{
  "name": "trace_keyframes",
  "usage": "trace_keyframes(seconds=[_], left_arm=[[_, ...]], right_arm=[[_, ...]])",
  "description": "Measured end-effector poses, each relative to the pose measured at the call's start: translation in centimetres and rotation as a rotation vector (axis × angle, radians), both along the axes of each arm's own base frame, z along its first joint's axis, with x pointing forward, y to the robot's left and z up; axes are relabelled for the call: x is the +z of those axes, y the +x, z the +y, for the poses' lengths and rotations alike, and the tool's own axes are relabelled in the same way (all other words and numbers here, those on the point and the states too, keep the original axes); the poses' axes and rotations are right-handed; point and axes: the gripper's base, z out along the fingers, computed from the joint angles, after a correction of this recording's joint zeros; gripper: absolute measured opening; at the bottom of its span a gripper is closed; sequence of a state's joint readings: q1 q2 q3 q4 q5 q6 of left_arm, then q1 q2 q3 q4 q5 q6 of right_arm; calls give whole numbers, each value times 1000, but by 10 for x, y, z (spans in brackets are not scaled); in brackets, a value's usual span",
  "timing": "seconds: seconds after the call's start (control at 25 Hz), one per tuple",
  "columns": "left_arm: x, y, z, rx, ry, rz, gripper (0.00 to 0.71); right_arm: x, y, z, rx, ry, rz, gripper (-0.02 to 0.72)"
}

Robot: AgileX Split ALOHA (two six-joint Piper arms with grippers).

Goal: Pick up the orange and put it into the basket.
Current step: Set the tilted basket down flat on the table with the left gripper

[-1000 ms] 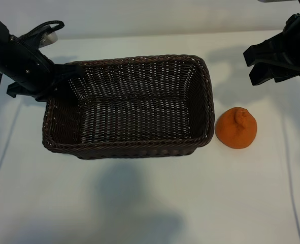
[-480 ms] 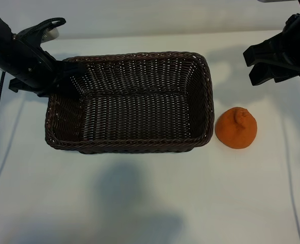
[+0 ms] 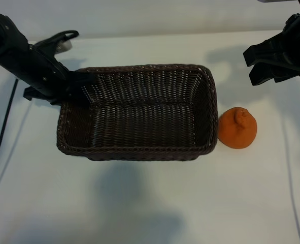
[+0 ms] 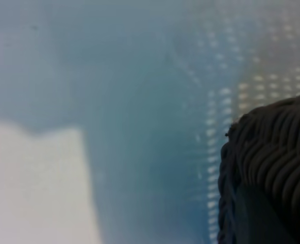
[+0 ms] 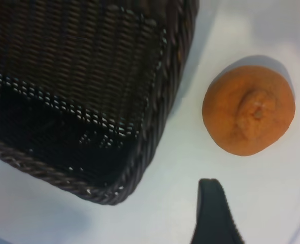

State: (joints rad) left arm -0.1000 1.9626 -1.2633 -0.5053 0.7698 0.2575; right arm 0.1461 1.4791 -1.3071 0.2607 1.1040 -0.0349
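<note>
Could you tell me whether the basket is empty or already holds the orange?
Empty. The basket shows only bare weave inside, and the orange sits on the table beside its right end.

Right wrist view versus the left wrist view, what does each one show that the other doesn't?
Only the right wrist view shows the orange, lying on the table just beside the basket's corner, stem end up, plus both fingers of the right tool's open pair, one cut off at the right edge. Only the left wrist view shows a close, blurred patch of the basket's braided rim with a dark part, probably the left tool, against it. Both share the dark woven basket and the pale table.
</note>
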Motion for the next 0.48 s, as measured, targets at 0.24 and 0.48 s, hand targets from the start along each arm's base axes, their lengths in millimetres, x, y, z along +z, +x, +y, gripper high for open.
trace_keyframes(seconds=[0.24, 0.48], left_arm=[[-10, 3, -2, 12, -14, 4, 160], [-16, 4, -3, 10, -21, 19, 160]], right_arm=[[0, 0, 0, 0, 0, 0, 421], [0, 0, 0, 0, 1, 0, 421]])
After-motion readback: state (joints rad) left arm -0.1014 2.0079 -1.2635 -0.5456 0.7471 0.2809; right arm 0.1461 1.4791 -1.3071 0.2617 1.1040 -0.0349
